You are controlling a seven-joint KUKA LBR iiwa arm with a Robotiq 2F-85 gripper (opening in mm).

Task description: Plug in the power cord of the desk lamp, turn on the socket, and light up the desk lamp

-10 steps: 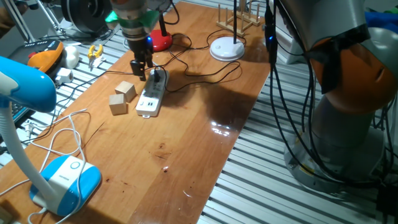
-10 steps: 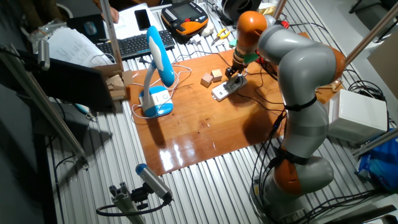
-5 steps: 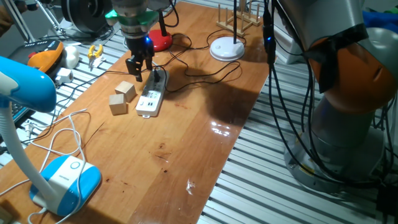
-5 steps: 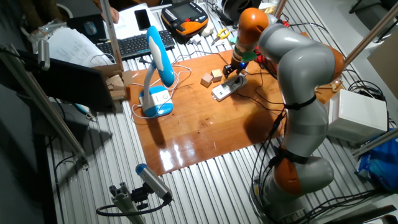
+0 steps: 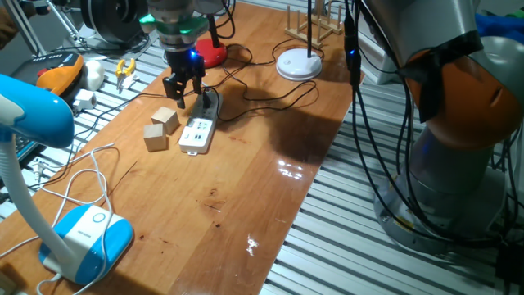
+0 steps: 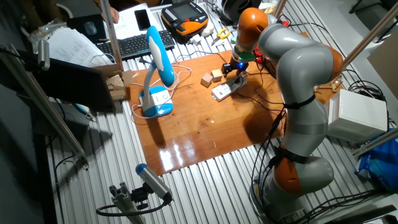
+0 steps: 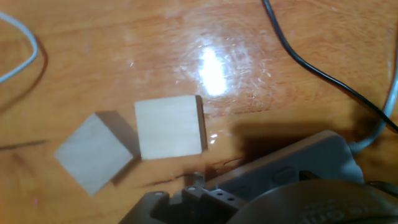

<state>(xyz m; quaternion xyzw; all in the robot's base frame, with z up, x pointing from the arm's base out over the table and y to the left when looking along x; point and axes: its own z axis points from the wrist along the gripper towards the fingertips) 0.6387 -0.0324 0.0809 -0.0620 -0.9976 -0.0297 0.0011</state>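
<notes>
The power cord [image 5: 270, 100] looks plugged into the socket [image 5: 201, 124]; our gripper [image 5: 182, 97] hovers above, seemingly empty, opening unclear. We judge switching remains.

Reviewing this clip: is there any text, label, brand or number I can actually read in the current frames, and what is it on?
None can be read.
Blue lamp base: a faint grey mark, too small to read.
Gripper body: embossed characters cut off at the frame's bottom edge, unreadable.
Power strip: no legible print.
</notes>
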